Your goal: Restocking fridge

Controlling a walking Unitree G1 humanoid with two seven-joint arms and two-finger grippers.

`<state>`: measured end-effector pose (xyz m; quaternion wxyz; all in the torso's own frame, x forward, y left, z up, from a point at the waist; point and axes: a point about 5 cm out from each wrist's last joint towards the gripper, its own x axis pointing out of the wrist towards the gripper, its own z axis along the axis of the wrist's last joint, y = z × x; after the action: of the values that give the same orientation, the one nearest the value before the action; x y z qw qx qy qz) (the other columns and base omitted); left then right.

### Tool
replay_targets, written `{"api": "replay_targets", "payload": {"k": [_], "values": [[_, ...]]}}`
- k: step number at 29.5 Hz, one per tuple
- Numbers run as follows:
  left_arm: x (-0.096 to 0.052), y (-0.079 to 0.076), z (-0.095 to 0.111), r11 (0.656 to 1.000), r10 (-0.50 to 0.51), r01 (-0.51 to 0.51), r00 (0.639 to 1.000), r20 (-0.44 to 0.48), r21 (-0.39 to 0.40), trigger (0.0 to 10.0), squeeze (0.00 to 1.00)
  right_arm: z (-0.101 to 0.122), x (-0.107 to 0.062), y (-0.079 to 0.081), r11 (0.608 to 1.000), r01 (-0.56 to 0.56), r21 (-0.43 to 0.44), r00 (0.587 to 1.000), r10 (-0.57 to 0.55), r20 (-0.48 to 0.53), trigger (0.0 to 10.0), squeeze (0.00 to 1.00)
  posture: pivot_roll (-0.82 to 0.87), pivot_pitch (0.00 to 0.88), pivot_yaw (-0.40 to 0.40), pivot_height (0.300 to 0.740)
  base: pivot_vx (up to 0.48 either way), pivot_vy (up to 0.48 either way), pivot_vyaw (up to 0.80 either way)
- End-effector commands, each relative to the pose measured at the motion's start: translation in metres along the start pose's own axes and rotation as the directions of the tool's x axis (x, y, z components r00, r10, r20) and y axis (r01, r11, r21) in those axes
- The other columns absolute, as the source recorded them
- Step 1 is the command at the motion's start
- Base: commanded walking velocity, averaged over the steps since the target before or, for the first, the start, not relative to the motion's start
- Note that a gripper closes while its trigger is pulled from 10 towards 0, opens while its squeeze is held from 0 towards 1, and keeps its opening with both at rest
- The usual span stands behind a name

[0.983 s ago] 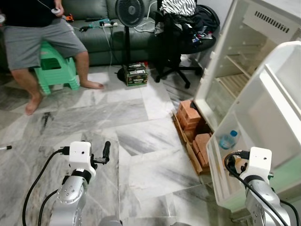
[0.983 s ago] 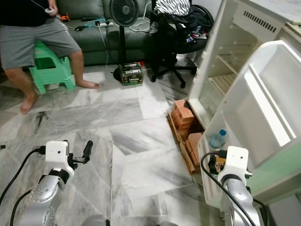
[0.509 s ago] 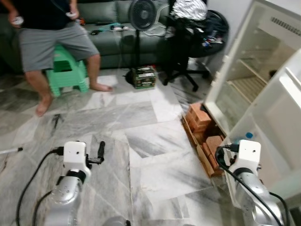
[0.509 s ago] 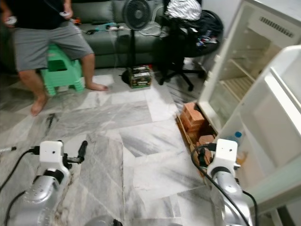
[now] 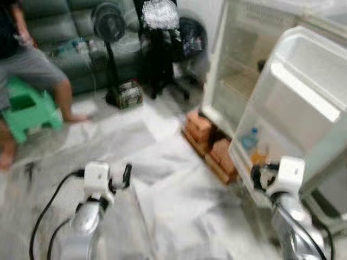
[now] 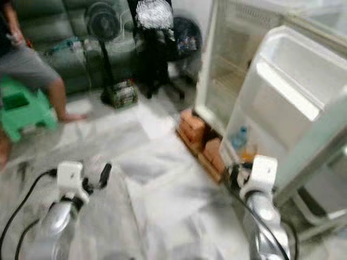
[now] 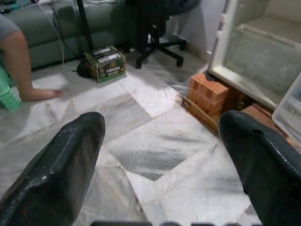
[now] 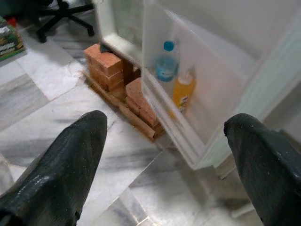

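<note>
Both grippers are held out low over the marble floor (image 7: 155, 141), each with its two black fingers spread wide and nothing between them: the left gripper (image 7: 160, 155) is seen in its wrist view, the right gripper (image 8: 164, 155) in its own, pointed toward the foot of the fridge door.

From largest to smallest: the fridge (image 5: 238, 70) stands open on the robot's right, its white shelves seen through the opening. Its door (image 5: 303, 108) is swung out toward the robot. A dark green sofa (image 5: 59, 38) runs along the far side of the room, with a person (image 5: 21, 65) seated before it on a green stool (image 5: 24, 108). A black office chair (image 5: 162, 49) piled with clothes and a standing fan (image 5: 108, 27) are placed near the sofa. Stacked red bricks (image 8: 110, 66) lie on the floor at the fridge's base. A small green box (image 7: 107, 62) sits by the fan's foot. In the lowest door shelf a water bottle with a blue cap (image 8: 165, 66) stands just beside an orange bottle (image 8: 183, 92).
</note>
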<state>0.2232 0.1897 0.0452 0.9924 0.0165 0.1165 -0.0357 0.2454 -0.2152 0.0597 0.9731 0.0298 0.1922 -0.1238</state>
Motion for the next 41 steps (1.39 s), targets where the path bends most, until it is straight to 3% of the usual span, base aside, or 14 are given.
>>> {"api": "replay_targets", "payload": {"k": [1, 12, 27, 41], "values": [[0.003, -0.006, 0.006, 1.0, -0.016, 0.017, 0.999, 0.031, -0.016, 10.0, 0.0, 0.008, 0.004, -0.006, 0.999, 0.029, 0.018, 0.999, -0.03, 0.033, 10.0, 0.0, 0.07, 0.0, -0.028, 0.74, 0.0, 0.0, -0.8], [0.003, -0.006, 0.012, 0.999, -0.04, 0.043, 0.997, 0.072, -0.034, 10.0, 0.0, 0.044, 0.017, 0.007, 0.995, 0.006, 0.098, 0.982, -0.024, 0.185, 10.0, 0.0, 0.07, 0.0, -0.03, 0.74, 0.255, 0.235, -0.43], [0.002, -0.009, 0.013, 0.997, -0.062, 0.064, 0.995, 0.082, -0.03, 10.0, 0.0, 0.062, 0.025, 0.01, 0.994, 0.012, 0.107, 0.965, -0.04, 0.259, 10.0, 0.0, 0.07, 0.0, -0.035, 0.74, 0.414, 0.16, 0.0], [0.002, -0.008, 0.01, 0.999, -0.042, 0.043, 0.997, 0.06, -0.015, 10.0, 0.0, 0.066, 0.025, 0.01, 0.996, 0.017, 0.089, 0.953, -0.043, 0.3, 10.0, 0.0, 0.07, 0.001, -0.033, 0.74, 0.427, 0.0, -0.53]]}}
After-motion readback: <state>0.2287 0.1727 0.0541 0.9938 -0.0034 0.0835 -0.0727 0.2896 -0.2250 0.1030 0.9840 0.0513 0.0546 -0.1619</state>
